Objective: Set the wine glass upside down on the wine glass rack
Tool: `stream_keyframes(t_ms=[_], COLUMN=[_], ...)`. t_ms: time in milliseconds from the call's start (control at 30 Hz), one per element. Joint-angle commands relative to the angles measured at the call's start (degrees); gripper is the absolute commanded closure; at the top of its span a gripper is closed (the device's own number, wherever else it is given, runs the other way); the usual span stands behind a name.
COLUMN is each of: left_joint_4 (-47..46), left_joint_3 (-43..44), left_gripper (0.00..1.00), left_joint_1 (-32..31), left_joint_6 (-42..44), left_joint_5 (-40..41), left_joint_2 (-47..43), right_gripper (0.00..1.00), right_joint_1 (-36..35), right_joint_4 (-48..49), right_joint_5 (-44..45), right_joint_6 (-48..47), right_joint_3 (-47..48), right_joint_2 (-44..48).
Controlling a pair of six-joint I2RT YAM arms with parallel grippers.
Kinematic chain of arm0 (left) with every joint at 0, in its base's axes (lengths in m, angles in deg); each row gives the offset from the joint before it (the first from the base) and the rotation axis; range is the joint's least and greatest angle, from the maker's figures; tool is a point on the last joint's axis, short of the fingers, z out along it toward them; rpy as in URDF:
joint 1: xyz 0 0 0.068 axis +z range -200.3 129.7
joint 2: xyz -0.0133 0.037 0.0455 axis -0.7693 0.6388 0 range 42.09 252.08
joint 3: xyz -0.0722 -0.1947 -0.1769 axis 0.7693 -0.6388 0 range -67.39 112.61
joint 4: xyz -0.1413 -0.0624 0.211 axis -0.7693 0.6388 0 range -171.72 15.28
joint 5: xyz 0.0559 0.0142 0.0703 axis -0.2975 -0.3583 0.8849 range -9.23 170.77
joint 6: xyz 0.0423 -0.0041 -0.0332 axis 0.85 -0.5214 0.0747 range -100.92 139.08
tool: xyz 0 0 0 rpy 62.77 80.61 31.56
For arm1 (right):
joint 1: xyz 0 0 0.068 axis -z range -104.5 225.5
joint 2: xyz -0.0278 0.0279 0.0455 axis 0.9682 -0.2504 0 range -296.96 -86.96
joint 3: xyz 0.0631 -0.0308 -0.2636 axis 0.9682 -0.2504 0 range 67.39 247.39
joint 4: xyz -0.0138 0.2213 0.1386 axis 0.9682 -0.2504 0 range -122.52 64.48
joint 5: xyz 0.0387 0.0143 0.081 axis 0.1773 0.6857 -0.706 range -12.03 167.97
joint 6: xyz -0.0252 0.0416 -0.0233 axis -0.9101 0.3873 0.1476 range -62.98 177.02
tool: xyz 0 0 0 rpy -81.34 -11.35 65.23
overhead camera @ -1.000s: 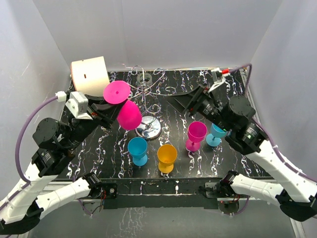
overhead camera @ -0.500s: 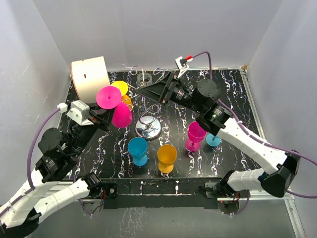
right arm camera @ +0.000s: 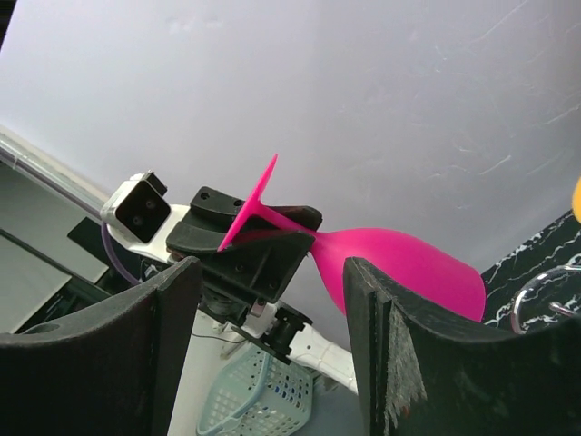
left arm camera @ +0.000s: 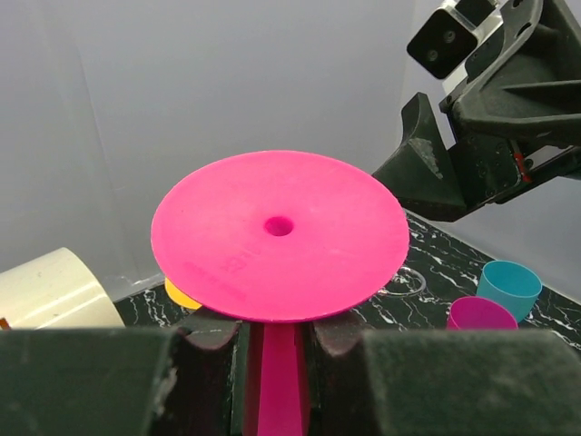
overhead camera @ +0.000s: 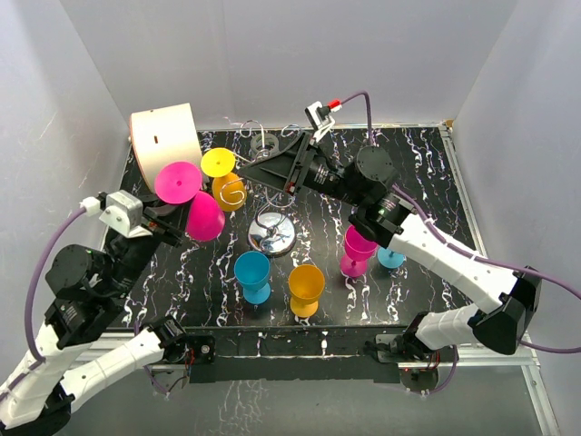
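My left gripper (overhead camera: pixel 185 205) is shut on the stem of a pink wine glass (overhead camera: pixel 201 218). The glass is tilted foot-up, left of the wine glass rack (overhead camera: pixel 271 234), which is thin silver wire over a round chrome base. In the left wrist view the round pink foot (left arm camera: pixel 279 232) sits just above my left gripper (left arm camera: pixel 277 336). My right gripper (overhead camera: pixel 251 167) reaches across the rack's top toward the glass, open and holding nothing. The right wrist view shows the pink glass (right arm camera: pixel 399 268) beyond my open right gripper (right arm camera: pixel 268 309), apart from it.
A yellow glass (overhead camera: pixel 224 180) hangs foot-up on the rack's left wire arm. Blue (overhead camera: pixel 252 273), orange (overhead camera: pixel 306 287), pink (overhead camera: pixel 359 248) and blue (overhead camera: pixel 393 256) glasses stand in front of the rack. A white cylinder (overhead camera: pixel 164 136) lies at the back left.
My right arm has swung from the right side over the rack toward the left. My left gripper has carried the pink glass leftward, away from the rack, uncovering the yellow glass.
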Motion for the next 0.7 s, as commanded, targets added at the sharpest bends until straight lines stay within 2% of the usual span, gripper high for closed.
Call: stream_keyframes(t_ms=[0,200,367,667], left_joint_4=[4.9,8.9,8.2,3.0], left_joint_3=[3.5,2.1,-0.9,-6.0], left_gripper=[1.0,1.0,1.0,1.0], left_joint_1=[0.2,0.2,0.2,0.2], left_joint_6=[1.8,4.0,4.9,5.9], left_joint_5=[1.4,2.9,2.7,0.0], left_joint_2=[-1.1,-1.5,-1.5,-1.9], right_gripper=[0.39,0.39,0.4,0.45], right_joint_1=[-1.9,-4.9,-5.7,-5.8], right_joint_4=[3.7,1.4,-1.7,-16.2], right_joint_5=[-0.2,1.1,1.3,4.8], right_joint_6=[-0.4,-1.5,-0.7,-3.0], right_joint_3=[4.4,6.5,8.0,12.8], right_joint_2=[-0.1,-1.5,-3.3,-6.6])
